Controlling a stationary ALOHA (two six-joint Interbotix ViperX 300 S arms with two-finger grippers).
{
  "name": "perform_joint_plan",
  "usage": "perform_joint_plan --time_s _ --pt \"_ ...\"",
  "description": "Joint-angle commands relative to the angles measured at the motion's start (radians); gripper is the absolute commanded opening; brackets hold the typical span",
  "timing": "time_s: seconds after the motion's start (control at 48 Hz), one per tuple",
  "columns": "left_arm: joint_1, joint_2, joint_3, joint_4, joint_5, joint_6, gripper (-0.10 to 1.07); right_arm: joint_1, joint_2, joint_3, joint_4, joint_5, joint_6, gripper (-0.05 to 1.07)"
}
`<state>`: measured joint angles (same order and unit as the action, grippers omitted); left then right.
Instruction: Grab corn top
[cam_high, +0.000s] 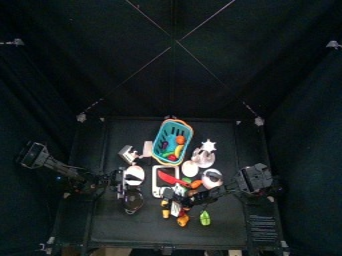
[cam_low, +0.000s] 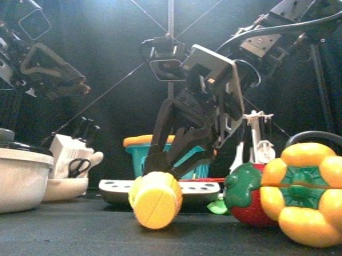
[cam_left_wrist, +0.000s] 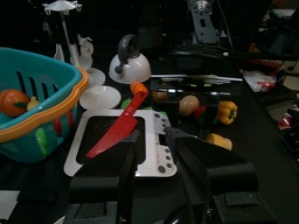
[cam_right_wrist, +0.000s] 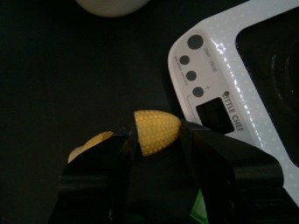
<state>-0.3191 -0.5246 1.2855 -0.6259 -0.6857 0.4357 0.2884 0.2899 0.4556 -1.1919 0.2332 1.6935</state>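
The corn top (cam_right_wrist: 156, 131) is a short yellow cob piece. It sits between the two jaws of my right gripper (cam_right_wrist: 160, 149), which press on it from both sides, next to the white toy stove. A second yellow piece (cam_right_wrist: 91, 149) lies just beside one jaw. In the front view the right gripper (cam_low: 167, 160) hangs down over a yellow corn piece (cam_low: 156, 198) lying on the table near the front edge. My left gripper (cam_left_wrist: 155, 171) hovers open and empty at the table's left side, facing the toy stove.
A red knife (cam_left_wrist: 117, 136) lies on the toy stove. A teal basket (cam_left_wrist: 41, 101) with vegetables stands behind it, and a kettle (cam_left_wrist: 128, 61) to the right of it. A yellow pepper (cam_low: 307, 190) and a red vegetable (cam_low: 247, 195) are at the front right, a white bowl (cam_low: 20, 180) at the front left.
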Motion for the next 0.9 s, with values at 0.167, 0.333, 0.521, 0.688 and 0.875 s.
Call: perform_joint_plan --time_s 0.167,0.333,0.521,0.688,0.875 --pt "0.003 0.0 -0.021 0.006 -0.003 0.002 0.72 0.003 0.005 -0.029 0.021 0.0 -0.002 0.81" --pt "0.003 0.0 -0.02 0.006 -0.003 0.0 0.72 0.003 0.02 -0.038 0.023 0.0 -0.002 0.81" --pt "0.005 -0.002 -0.015 0.005 -0.002 0.0 0.72 0.003 0.028 -0.043 0.025 0.0 -0.003 0.8" --pt "0.003 0.0 -0.014 0.003 -0.003 0.0 0.72 0.002 0.025 -0.044 0.018 0.0 -0.003 0.77" --pt "0.003 0.0 -0.014 0.003 -0.003 0.0 0.72 0.003 -0.002 -0.041 0.008 0.0 -0.003 0.67"
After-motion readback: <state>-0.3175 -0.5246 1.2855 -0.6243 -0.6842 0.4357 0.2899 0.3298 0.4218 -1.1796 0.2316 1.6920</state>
